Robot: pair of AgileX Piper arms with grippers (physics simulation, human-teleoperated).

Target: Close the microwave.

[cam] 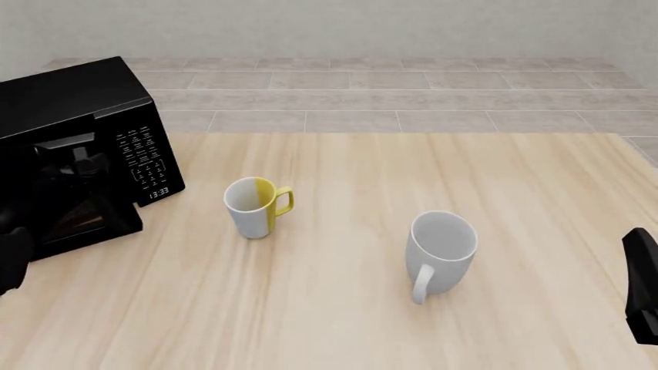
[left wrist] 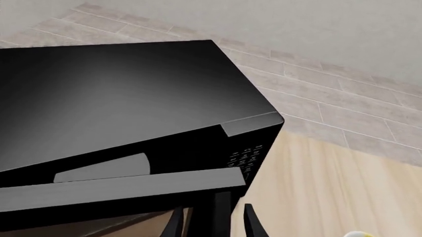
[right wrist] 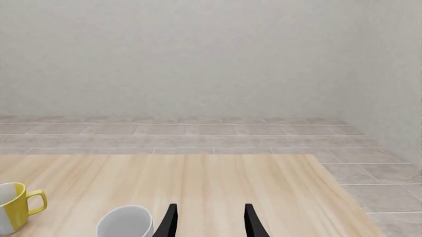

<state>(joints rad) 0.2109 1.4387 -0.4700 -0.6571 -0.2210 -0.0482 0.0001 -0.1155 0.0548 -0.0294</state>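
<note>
One microwave point(cam: 77, 146); two mugs point(cam: 257, 206) point(cam: 442, 250) on table point(cam: 340, 308)

- microwave point(cam: 77, 146): glossy black casing, smooth, soft sheen on top; white printed lettering on panel
- table point(cam: 340, 308): pale wood grain, smooth, matt
- white-and-yellow mug point(cam: 254, 206): smooth, ceramic look
- white mug point(cam: 440, 252): smooth, faint gloss
- floor point(cam: 391, 100): matt stone-look tiles
- wall point(right wrist: 197, 54): plain matt, finely speckled
</note>
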